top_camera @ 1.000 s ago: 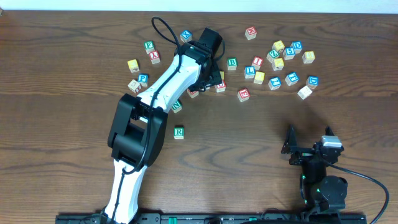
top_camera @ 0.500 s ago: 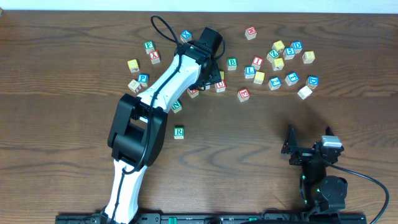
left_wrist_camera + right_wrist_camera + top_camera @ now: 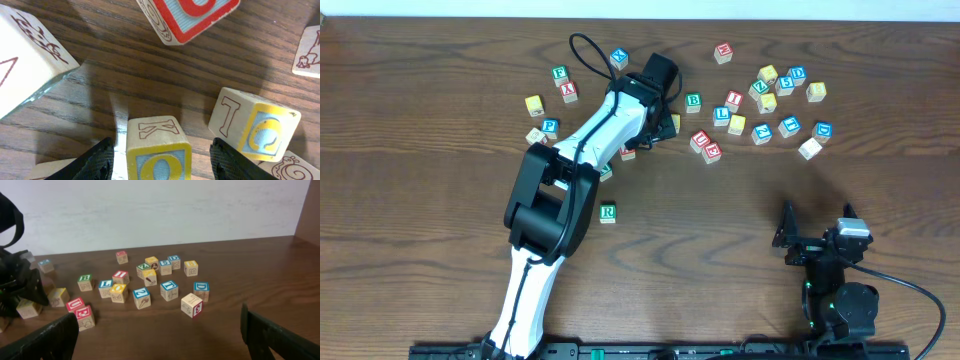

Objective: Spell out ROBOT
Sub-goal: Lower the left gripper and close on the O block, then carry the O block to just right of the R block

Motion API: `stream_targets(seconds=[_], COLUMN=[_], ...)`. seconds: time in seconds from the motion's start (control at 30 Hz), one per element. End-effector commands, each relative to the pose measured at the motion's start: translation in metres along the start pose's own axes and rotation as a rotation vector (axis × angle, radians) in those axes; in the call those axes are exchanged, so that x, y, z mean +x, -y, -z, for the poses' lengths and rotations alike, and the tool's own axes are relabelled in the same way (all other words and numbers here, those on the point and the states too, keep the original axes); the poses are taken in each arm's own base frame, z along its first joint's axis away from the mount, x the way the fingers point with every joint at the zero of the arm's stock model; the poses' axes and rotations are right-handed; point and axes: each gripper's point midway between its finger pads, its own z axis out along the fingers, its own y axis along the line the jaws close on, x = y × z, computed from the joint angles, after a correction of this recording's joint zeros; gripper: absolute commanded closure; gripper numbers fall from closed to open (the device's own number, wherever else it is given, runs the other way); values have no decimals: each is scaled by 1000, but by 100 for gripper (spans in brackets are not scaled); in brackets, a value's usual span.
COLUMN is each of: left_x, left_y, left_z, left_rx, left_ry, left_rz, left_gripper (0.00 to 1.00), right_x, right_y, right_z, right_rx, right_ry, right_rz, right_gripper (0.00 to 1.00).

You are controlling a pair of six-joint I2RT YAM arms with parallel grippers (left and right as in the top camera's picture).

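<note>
Red-lettered cube (image 3: 187, 17) lies just beyond yellow O cube (image 3: 159, 150).

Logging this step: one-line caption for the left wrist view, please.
Left gripper straddles a yellow O cube, jaws clear of its sides; a second yellow cube sits beside it.

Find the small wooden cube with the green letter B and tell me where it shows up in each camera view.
Overhead: the green B wooden cube is in the upper middle of the picture, on the left edge of the right-hand cluster.
Left wrist: not in it.
Right wrist: left of centre, at mid-height.
Shared landmark: the blue L wooden cube sits right beside it in both the overhead and right wrist views.
</note>
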Motion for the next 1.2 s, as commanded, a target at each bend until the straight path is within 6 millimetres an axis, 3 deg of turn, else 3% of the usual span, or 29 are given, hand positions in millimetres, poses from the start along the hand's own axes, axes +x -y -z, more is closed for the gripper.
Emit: stream_targets(seconds=[0.0,0.07,0.3,0.67,0.73,0.93,1.03,1.17], left_x=[-12,-12,-13,-16,-21,-35,-26,2], left_y=[0,-1,-2,4,10,24,17,-5], left_z=[6,6,6,13,25,103,145,183], left_rx=[11,10,10,37,59,116,110,64], left_ry=[20,21,21,25,40,133,139,72], left_rz=[20,22,23,-4,-31,-211,-304,-363], left_gripper=[39,40,63,68,68,68,68,68], right_x=[0,0,0,0,0,0,0,0], right_y=[1,1,1,1,1,1,1,1], right_z=[0,0,0,0,0,0,0,0], right_rx=[5,5,5,5,5,5,5,5], right_ry=[1,1,1,1,1,1,1,1], right_rz=[-12,-12,-12,-12,-12,-12,-12,-12], right_gripper=[1,1,1,1,1,1,1,1])
